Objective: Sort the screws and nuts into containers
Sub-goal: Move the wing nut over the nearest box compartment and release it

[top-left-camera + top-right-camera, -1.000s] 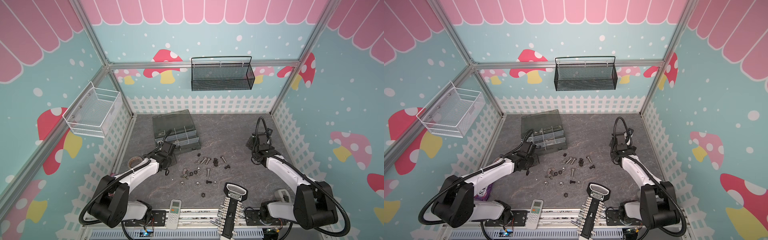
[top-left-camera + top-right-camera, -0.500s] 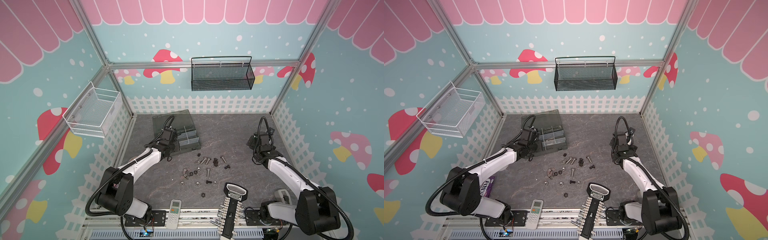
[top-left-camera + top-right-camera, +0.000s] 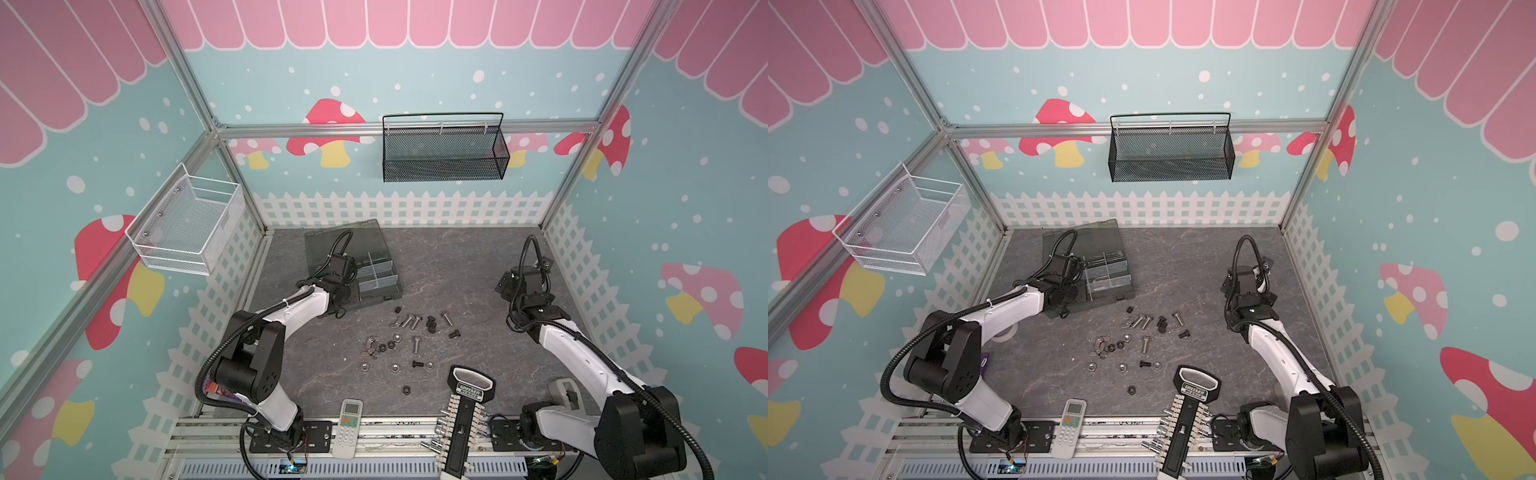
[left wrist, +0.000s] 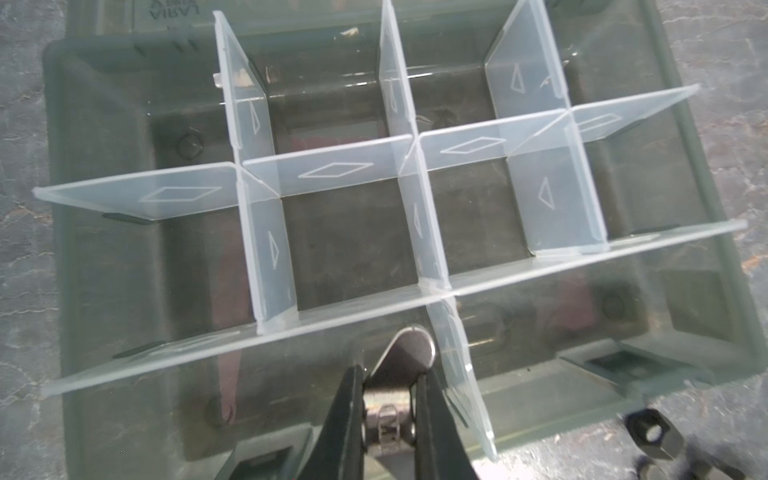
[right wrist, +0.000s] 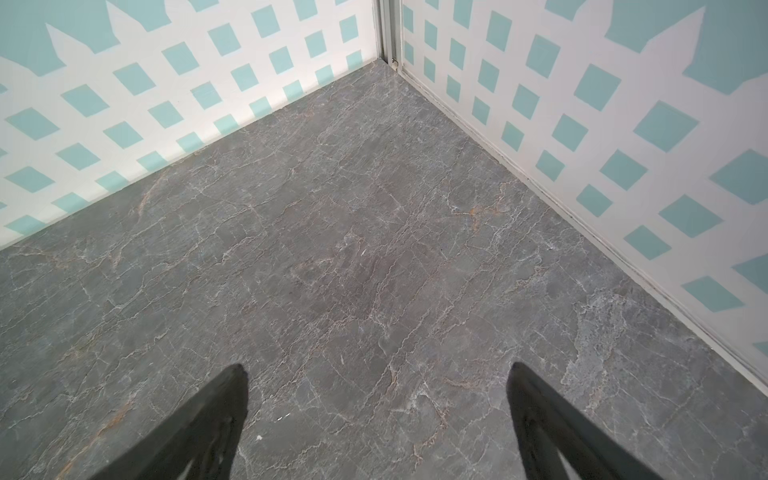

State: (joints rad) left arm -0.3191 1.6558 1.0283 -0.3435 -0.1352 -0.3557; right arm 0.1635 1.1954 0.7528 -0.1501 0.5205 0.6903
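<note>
The organizer box (image 3: 376, 286) (image 3: 1108, 280) lies open at the back left, its lid (image 3: 365, 237) flat behind it. Pale dividers (image 4: 324, 174) split it into containers, and those I see hold nothing. My left gripper (image 4: 392, 370) hovers over the near row, shut on a shiny silver piece (image 4: 411, 349) that looks like a wing nut. Loose silver screws (image 3: 409, 321), black screws (image 3: 432, 324) and nuts (image 3: 376, 345) lie scattered mid-table; a black nut (image 4: 650, 434) lies just outside the box. My right gripper (image 5: 376, 370) (image 3: 508, 286) hangs open over bare floor near the right wall.
A socket rack (image 3: 465, 419) and a remote control (image 3: 351, 422) lie at the front edge. A black mesh basket (image 3: 444, 153) hangs on the back wall, a white wire basket (image 3: 187, 224) on the left wall. White fence panels (image 5: 582, 124) close the table's sides.
My left gripper has travelled from beside the loose pile back and up over the organizer box, staying shut. The right arm has barely moved, still open.
</note>
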